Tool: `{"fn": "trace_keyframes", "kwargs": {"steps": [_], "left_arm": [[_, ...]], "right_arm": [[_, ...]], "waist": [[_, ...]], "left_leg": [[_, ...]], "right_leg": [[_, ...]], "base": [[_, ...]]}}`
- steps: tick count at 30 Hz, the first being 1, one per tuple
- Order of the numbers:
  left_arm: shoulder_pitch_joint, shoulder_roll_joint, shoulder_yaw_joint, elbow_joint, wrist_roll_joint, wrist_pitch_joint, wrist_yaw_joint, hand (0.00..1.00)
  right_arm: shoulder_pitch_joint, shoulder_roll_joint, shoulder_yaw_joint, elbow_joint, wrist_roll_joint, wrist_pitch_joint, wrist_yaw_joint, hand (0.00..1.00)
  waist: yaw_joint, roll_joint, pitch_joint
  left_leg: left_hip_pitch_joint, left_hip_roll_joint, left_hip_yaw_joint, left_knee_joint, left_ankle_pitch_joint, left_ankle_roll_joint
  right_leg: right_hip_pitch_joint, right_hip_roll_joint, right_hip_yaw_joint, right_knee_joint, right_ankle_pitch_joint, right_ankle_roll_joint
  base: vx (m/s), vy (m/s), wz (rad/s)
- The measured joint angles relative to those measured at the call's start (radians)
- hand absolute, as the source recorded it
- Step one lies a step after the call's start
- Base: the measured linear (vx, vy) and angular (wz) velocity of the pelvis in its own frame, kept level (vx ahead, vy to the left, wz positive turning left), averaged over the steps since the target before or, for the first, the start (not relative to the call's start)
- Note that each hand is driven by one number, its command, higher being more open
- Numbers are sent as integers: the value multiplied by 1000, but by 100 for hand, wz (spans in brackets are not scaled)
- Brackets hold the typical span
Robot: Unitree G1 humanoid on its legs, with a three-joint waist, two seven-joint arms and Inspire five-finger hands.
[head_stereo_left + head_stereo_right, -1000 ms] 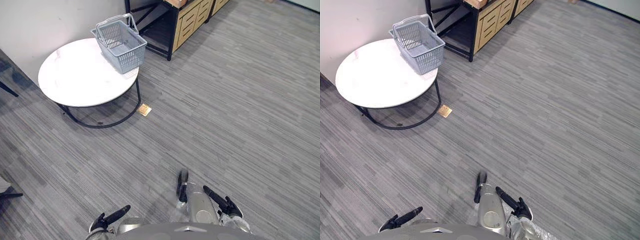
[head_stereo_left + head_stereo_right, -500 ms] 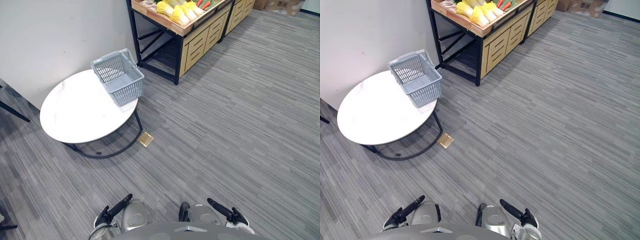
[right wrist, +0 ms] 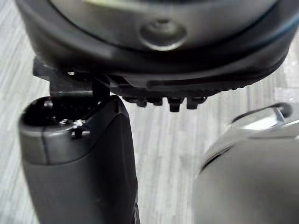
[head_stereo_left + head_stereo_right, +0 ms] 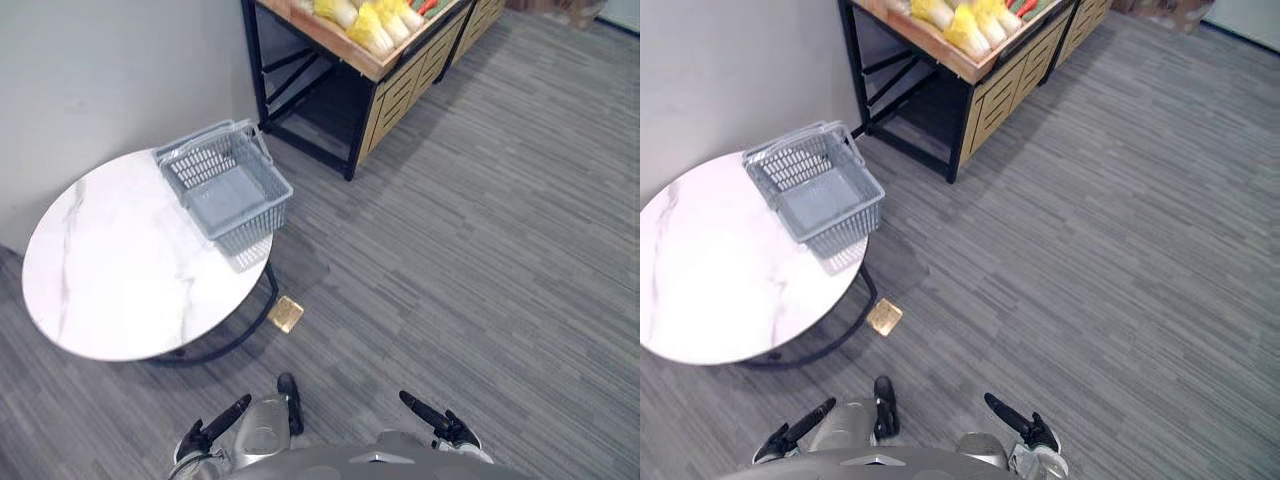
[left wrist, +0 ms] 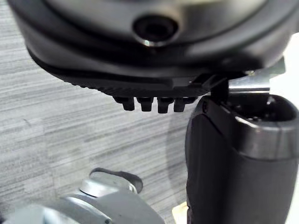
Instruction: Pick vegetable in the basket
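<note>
Grey striped carpet floor (image 4: 480, 250) takes up most of what we see from the head views. Next in size is the round white marble table (image 4: 110, 280) on a black frame, standing on the left by the wall. Beyond it, at the far side, we see a produce stand (image 4: 920, 46) w/ a wooden top rim, black legs and wooden drawers (image 4: 1025, 65) beside it.

The grey plastic basket (image 4: 252, 222) sits on the table's far right edge, upright, open top facing us, and we see its bare bottom. Its near corner comes right up to the table rim. We can't tell whether it hangs over.

The veg is up on the stand's top, well apart from the basket: yellow leafy veg (image 4: 372, 28) bunched near the stand's front corner, w/ some red veg (image 4: 428, 5) just behind, cut off by the view's edge.

Both hands hang low near the bottom of the head views, well apart from table and stand. The left hand (image 4: 212, 428) has its fingers straight and relaxed and holds nothing. In its wrist view, fingers (image 5: 149, 103) show in a row w/ the thumb (image 5: 238, 158) standing beside them over bare carpet. The right hand (image 4: 437, 421) is likewise loose, fingers straight, nothing in it.

Smallest item: a brass floor plate (image 4: 286, 313), lying on the carpet just beside the table's frame.
</note>
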Motion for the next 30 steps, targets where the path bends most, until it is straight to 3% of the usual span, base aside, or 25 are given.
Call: {"fn": "trace_keyframes", "kwargs": {"steps": [2,3,4,6,8,10,12,13,14,15,16,18,21,24,26,27,30], "left_arm": [[2,9,-22,5,1,1,1,100],[3,9,-24,11,1,1,-1,100],[4,9,-28,14,1,1,-1,100],[5,8,-32,16,2,2,-1,100],[4,5,-32,25,2,3,-1,100],[4,0,-31,25,2,8,-1,100],[5,-2,-28,26,8,18,-1,100],[10,2,-11,26,41,18,-1,100],[20,2,-6,31,42,18,0,100],[19,-1,6,35,43,20,0,100],[21,-31,30,36,44,21,0,100],[27,-65,68,34,44,18,-3,100],[27,-68,69,34,43,18,1,100],[16,-53,51,32,43,19,3,100],[11,-40,13,33,44,19,6,100],[6,-29,-20,32,44,18,7,100],[4,-18,-54,27,49,17,9,100]], "right_arm": [[6,-2,2,-1,0,1,4,0],[9,-4,3,-3,0,1,6,0],[10,-6,9,-5,0,1,7,0],[17,-16,35,-16,0,-5,7,0],[18,-17,38,-28,0,-9,9,0],[19,-23,38,-30,0,-9,10,0],[19,-23,38,-29,0,-9,9,0],[25,-15,38,-26,0,-6,9,0],[31,-9,34,-23,2,-6,9,0],[29,-12,35,-16,1,-4,11,0],[32,-32,27,-11,1,-7,13,0],[25,-61,31,-7,-14,-1,12,0],[20,-64,54,11,-37,4,14,0],[-1,-65,76,40,-36,5,8,0],[0,-62,66,53,-34,6,-2,0],[3,-59,43,53,-33,6,-7,0],[2,-50,-2,51,-27,2,-12,0]], "waist": [[-1,-1,2],[-4,3,4],[-5,4,5],[-15,11,4],[-27,19,4],[-26,32,6],[-25,36,6],[-25,19,3],[-25,11,-1],[-27,20,0],[-29,58,-2],[-24,100,-15],[-24,101,-27],[-34,89,-28],[-46,86,-26],[-51,81,-21],[-49,76,-19]], "left_leg": [[87,-11,-21,-16,-26,5],[146,-12,-39,-41,-36,5],[175,-12,-50,-57,-37,3],[251,-1,-97,-105,-41,-6],[277,21,-146,-112,-52,-27],[284,53,-190,-108,-73,-58],[284,80,-234,-106,-100,-90],[285,90,-281,-99,-129,-138],[289,93,-296,-94,-141,-158],[295,105,-313,-94,-146,-170],[298,152,-343,-98,-145,-175],[293,192,-377,-128,-110,-201],[278,234,-389,-143,-53,-221],[200,243,-433,-76,-44,-230],[174,238,-394,-40,-28,-259],[174,236,-309,-34,-11,-261],[166,218,-110,-70,32,-229]], "right_leg": [[-76,-15,-11,226,-11,-8],[-108,-18,-47,297,-39,-51],[-122,-21,-72,309,-54,-73],[-159,-36,-172,217,-136,-107],[-172,-23,-197,29,-157,-120],[-174,15,-149,-216,-148,-111],[-173,48,-52,-443,-117,-70],[-153,53,23,-601,-92,-57],[-146,53,30,-604,-11,-30],[-139,64,22,-591,32,-35],[-142,98,-12,-543,15,-68],[-124,131,-75,-528,-27,-95],[-103,163,-144,-515,-61,-132],[-83,153,-224,-525,-71,-145],[-20,129,-290,-561,-71,-145],[24,113,-331,-577,-71,-144],[70,84,-390,-611,-62,-131]], "base": [[390,68,27],[334,15,42],[288,-22,51],[266,-84,62],[238,-156,68],[267,-256,70],[362,-427,75],[421,-530,73],[433,-541,76],[294,-374,68],[290,-342,68],[302,-308,66],[289,-277,59],[206,-177,73],[128,-22,111],[86,-9,111],[37,29,97]]}}
